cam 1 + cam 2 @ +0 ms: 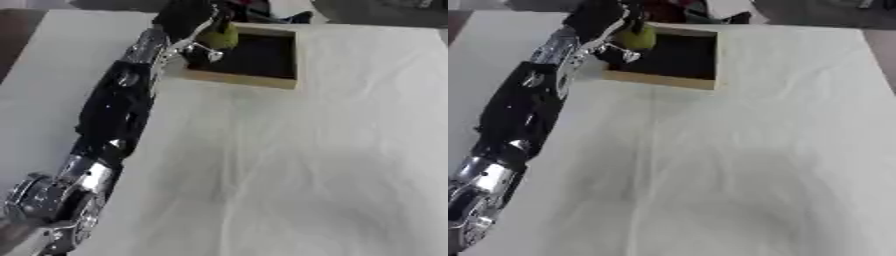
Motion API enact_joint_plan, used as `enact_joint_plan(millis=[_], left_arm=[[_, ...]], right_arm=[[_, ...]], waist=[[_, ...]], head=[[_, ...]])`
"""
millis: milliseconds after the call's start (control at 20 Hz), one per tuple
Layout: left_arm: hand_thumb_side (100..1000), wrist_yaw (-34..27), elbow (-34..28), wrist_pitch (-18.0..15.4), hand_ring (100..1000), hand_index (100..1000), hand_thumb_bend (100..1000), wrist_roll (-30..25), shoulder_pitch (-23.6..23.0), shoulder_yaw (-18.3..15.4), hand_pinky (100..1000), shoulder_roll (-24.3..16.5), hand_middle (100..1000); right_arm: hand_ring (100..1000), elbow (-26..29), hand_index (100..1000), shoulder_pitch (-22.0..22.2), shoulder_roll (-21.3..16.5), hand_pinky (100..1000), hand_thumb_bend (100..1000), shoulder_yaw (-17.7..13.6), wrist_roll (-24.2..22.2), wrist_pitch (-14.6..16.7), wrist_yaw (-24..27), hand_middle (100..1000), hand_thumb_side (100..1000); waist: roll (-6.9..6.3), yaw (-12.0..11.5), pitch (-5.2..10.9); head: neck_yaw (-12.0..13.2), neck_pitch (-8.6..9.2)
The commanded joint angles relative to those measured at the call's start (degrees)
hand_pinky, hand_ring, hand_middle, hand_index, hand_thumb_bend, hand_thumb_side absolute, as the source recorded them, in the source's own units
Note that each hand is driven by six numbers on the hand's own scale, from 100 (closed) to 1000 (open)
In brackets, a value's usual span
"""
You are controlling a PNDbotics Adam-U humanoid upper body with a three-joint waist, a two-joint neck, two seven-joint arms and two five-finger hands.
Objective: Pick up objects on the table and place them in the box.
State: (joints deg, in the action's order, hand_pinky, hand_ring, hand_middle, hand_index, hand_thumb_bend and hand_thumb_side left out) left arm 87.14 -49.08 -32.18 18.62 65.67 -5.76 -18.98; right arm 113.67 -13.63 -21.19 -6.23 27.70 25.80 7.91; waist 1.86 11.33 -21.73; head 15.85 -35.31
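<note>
Across the white-clothed bench (306, 165), the long black-and-silver left arm (118, 107) reaches the shallow square wooden box (289, 57) — its robot hand (188, 20) curled round a small yellow-green rounded object (223, 36) over the box's far-left corner — so placing is under way, and release should follow.

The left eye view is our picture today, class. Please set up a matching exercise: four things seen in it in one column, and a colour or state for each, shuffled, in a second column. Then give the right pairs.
Things:
1. box
2. left hand
3. yellow-green object
4. tablecloth

Descriptions:
A. white and wrinkled
B. wooden rim, dark inside
C. held at the box's left edge
D. black, fingers curled round something

Pairs: 1-B, 2-D, 3-C, 4-A

The right hand shows in neither view.
</note>
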Motion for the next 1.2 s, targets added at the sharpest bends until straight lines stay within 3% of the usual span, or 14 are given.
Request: enact_joint_plan(millis=[50, 350, 400, 450, 650, 700, 950, 1200], left_arm=[[100, 0.5, -0.4, 0.3, 216, 406, 540, 0.6, 2.3, -0.9, 128, -0.3, 232], [100, 1.6, 0.7, 0.9, 238, 425, 509, 0.7, 2.6, -1.3, 157, -0.3, 251], [100, 1.8, 0.8, 1.0, 297, 498, 550, 0.8, 2.5, -1.3, 251, -0.3, 312], [100, 2.2, 0.9, 1.0, 307, 519, 596, 1.0, 2.4, -1.2, 274, -0.3, 325], [100, 3.5, 1.3, 1.1, 314, 530, 607, 2.1, 2.2, -1.2, 288, -0.1, 333], [100, 3.6, 1.4, 1.3, 379, 613, 659, 2.5, 1.9, -1.2, 390, 0.0, 415], [100, 4.5, 2.1, 3.0, 440, 689, 649, 4.6, 1.0, -1.0, 442, 0.2, 496], [100, 6.3, 2.4, 2.8, 665, 806, 692, 5.8, 0.3, -0.3, 603, 0.3, 713]], right_arm=[[672, 0.9, 722, -0.8, -0.4, 739, 100, 0.2, -0.9, -0.1, 1.0, 569, 506], [673, 0.9, 722, -1.5, 0.0, 739, 100, 0.8, -1.9, -0.4, 1.9, 569, 510], [673, 0.9, 722, -1.5, 0.1, 739, 100, 0.8, -2.1, -0.4, 1.9, 568, 516], [674, 0.9, 722, -1.5, 0.2, 739, 100, 1.0, -2.2, -0.5, 2.0, 568, 517], [674, 0.9, 722, -1.4, 0.2, 739, 100, 1.1, -2.6, -0.7, 2.1, 568, 517], [674, 0.9, 722, -1.3, 0.3, 739, 100, 1.0, -2.6, -0.7, 2.1, 568, 518], [674, 0.9, 722, -1.2, 0.5, 739, 100, 1.1, -2.7, -0.8, 2.0, 568, 518], [675, 0.9, 722, -1.1, 0.6, 739, 100, 1.0, -2.7, -1.0, 2.1, 568, 525]], waist=[[0.04, 0.8, 0.87], [-0.18, 1.9, 0.48], [-0.23, 2.0, 0.44], [-0.31, 2.0, 0.39], [-0.41, 2.0, 0.33], [-0.44, 2.0, 0.31], [-0.54, 1.7, 0.33], [-0.63, 1.4, 0.25]], head=[[1.2, 0.92], [3.0, 0.12], [3.1, 0.09], [3.2, 0.11], [3.3, 0.18], [3.0, 0.42], [2.3, 0.64], [1.8, 0.5]])
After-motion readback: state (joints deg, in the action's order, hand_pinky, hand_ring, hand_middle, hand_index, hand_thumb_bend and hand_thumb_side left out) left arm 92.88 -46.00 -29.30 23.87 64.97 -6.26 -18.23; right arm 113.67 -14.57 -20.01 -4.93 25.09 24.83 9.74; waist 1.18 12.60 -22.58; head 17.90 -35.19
